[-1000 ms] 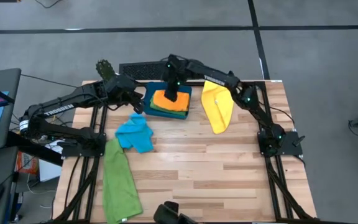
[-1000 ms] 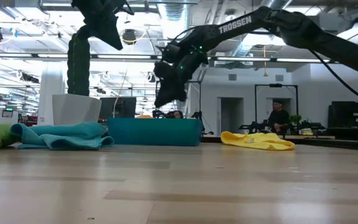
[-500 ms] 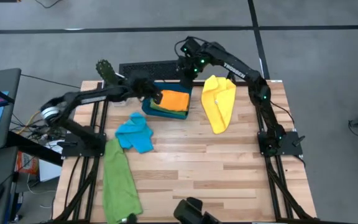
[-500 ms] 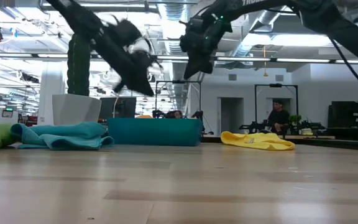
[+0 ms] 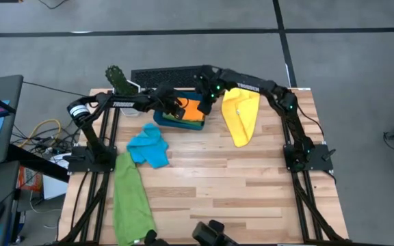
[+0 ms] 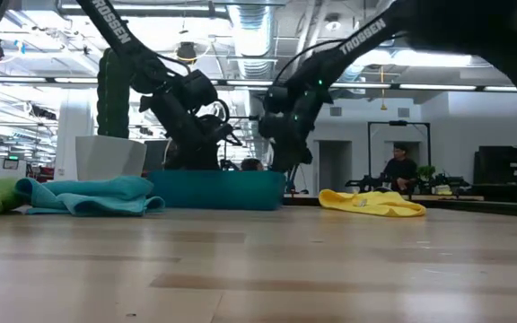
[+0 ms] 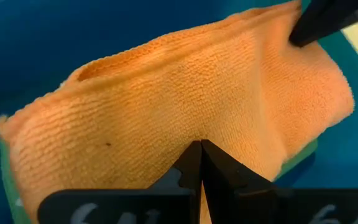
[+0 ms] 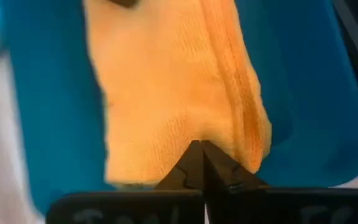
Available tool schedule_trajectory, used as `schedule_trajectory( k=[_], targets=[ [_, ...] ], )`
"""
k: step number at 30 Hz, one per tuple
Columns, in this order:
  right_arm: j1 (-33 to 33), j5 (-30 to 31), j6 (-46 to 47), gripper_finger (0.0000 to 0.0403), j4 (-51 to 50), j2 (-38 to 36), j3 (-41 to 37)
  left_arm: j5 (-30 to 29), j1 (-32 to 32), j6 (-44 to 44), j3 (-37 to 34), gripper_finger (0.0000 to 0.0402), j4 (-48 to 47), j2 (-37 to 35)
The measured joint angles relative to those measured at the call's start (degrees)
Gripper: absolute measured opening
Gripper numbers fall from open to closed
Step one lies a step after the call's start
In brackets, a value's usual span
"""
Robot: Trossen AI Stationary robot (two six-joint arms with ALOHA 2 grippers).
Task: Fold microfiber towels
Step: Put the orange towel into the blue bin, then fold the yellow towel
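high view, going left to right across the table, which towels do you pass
green towel → sky-blue towel → orange towel lying in the teal tray → yellow towel

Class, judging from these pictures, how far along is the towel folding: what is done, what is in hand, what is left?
Done: a folded orange towel lies on a green one in the teal tray.
In hand: the left tool and right tool, both shut, press on the orange towel.
Left: the sky-blue towel, green towel and yellow towel lie unfolded on the table.
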Motion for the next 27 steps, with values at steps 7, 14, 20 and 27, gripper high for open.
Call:
schedule_trajectory(
  k=[7, 14, 20, 27],
  targets=[
    [-0.04, 3.11, 0.77, 0.0013, 3.98, -0.22, -2.55, 1.65, 0.4, -0.53, 0.71, 0.0, -2.6, -0.3],
    [-0.62, 3.83, 0.79, 0.0027, 4.6, -0.55, -2.64, -3.51, 0.45, 4.34, 9.56, 0.0, -14.98, -5.07],
    [-1.33, 3.78, -1.62, 0.0023, 4.48, -8.13, -1.52, -3.78, 0.45, 8.06, 16.2, 0.0, -21.43, -12.22],
    [-3.24, 3.66, -1.19, 0.0025, -4.82, -20.53, -1.46, 0.37, 0.31, 10.49, 19.74, 0.0008, -30.94, -22.94]
  ],
)
